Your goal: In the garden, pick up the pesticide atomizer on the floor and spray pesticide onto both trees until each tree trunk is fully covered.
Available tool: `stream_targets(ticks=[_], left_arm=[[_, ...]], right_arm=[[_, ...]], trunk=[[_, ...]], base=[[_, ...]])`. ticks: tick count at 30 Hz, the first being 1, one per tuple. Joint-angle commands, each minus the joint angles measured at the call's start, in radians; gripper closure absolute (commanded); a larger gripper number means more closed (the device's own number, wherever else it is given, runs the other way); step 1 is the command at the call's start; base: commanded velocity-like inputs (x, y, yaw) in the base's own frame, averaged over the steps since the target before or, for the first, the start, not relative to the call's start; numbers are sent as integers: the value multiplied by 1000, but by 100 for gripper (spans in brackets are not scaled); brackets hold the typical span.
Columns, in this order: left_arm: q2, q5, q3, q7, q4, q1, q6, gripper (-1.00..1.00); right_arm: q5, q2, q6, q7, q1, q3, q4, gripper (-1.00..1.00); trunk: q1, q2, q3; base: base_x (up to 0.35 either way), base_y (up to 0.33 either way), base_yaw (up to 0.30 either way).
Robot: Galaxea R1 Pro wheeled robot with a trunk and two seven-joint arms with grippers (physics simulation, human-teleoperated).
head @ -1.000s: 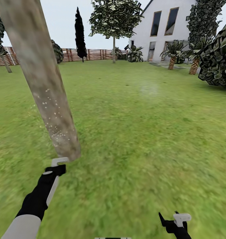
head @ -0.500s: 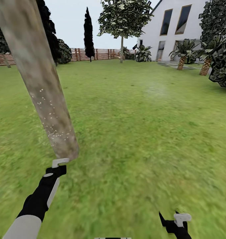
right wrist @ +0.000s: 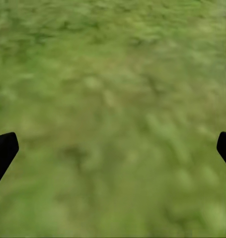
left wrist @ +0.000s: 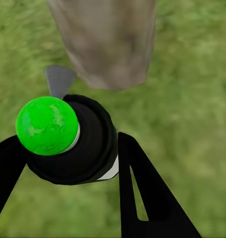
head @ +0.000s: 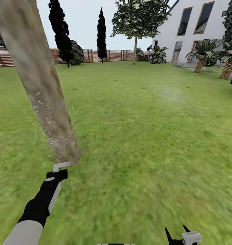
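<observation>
Left claw (left wrist: 68,163) clenched on pesticide atomizer (left wrist: 68,139), lower left of frame, nozzle at foot of tree trunk (head: 44,92) | right claw (right wrist: 113,148) released over grass | view panned left since 1.0 s ago; white specks on lower trunk only | coverage judged partial.

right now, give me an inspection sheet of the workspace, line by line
surface: blurry green lawn, no paving close by
job's things: atomizer with green cap held in left gripper, aimed at base of thick pale trunk; white specks on the trunk's lower part
clutter: nothing seen
grippers: left gripper shut on atomizer; right gripper open over bare grass, holding nothing
cables: nothing seen
surroundings: wooden fence, white house, dark thin trees, palms
</observation>
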Motion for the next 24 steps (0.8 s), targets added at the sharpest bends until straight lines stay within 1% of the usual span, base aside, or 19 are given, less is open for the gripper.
stream_targets(ticks=[1,2,3,4,17,22,24], left_arm=[[0,-1,-1,2,0,0,0,100],[0,-1,-1,4,0,0,0,100],[0,-1,-1,4,0,0,0,100],[0,0,-1,5,0,0,0,100],[1,-1,-1,6,0,0,3,100],[1,0,0,6,0,0,5,100],[1,0,0,6,0,0,4,100]], right_arm=[[-1,19,-1,0,0,-1,-2,-100],[-1,39,-1,0,0,-3,-4,-100],[-1,48,-1,0,0,-4,-5,-100],[-1,51,-1,0,0,-5,-6,-100],[-1,51,0,0,0,-5,-7,-100],[-1,49,0,0,0,-5,-8,-100],[-1,49,0,0,0,-5,-8,-100]], trunk=[[0,0,0],[0,0,0],[0,0,0],[0,0,0],[0,0,0],[0,0,0],[0,0,0]], base=[[181,-244,203],[181,-244,247],[173,-244,268],[164,-244,274],[90,-265,275],[119,-269,22],[151,-265,130]])
